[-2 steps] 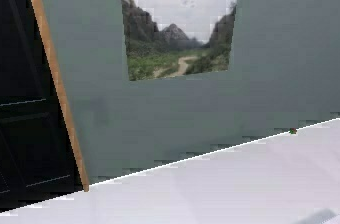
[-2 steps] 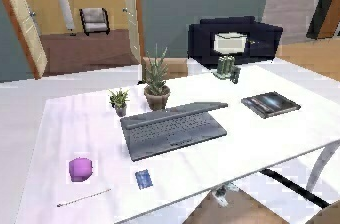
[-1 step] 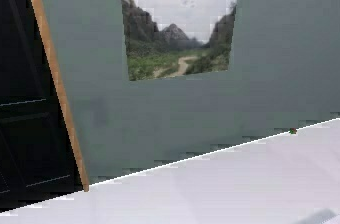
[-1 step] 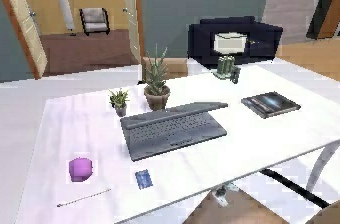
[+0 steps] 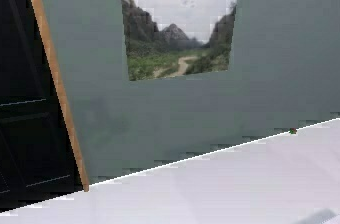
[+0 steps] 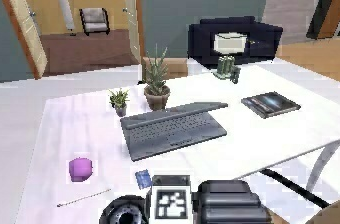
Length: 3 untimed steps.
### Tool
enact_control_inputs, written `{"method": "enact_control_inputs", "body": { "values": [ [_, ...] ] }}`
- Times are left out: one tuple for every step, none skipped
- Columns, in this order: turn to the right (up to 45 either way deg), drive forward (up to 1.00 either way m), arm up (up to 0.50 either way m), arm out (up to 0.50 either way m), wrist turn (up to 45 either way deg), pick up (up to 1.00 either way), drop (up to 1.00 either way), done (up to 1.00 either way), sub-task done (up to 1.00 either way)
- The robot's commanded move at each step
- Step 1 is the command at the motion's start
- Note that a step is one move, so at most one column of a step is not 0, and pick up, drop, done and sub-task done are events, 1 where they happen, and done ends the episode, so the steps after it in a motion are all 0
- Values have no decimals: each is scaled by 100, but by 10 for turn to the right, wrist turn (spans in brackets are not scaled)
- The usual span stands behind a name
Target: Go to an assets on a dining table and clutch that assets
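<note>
A white dining table (image 6: 278, 135) spreads across the arm side view. On it lie a grey laptop (image 6: 173, 128), a dark book (image 6: 270, 103), a purple cup-like thing (image 6: 80, 168), a thin pen (image 6: 83, 195) and a small blue object (image 6: 143, 179). A tall potted plant (image 6: 157, 82) and a small one (image 6: 119, 99) stand behind the laptop. At the bottom edge sits the gripper (image 6: 128, 212), a dark rounded body beside a white marker square (image 6: 173, 203). Its far end is cut off, so I cannot tell whether it holds anything.
A small cluster of green bottle-like things (image 6: 227, 50) stands at the table's far side, with a dark sofa (image 6: 233, 38) behind it and an armchair (image 6: 95, 18) beyond a doorway. The forward view faces a grey-blue wall with a landscape picture (image 5: 178, 38), a dark door (image 5: 13, 100) and a white floor (image 5: 238, 185).
</note>
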Motion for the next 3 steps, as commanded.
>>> {"method": "enact_control_inputs", "body": {
  "values": [
    [0, 0, 0, 18, 0, 0, 0, 0, 0],
    [0, 0, 0, 0, 450, 0, 0, 0, 0],
    [0, 0, 0, 0, 450, 0, 0, 0, 0]
  ]
}}
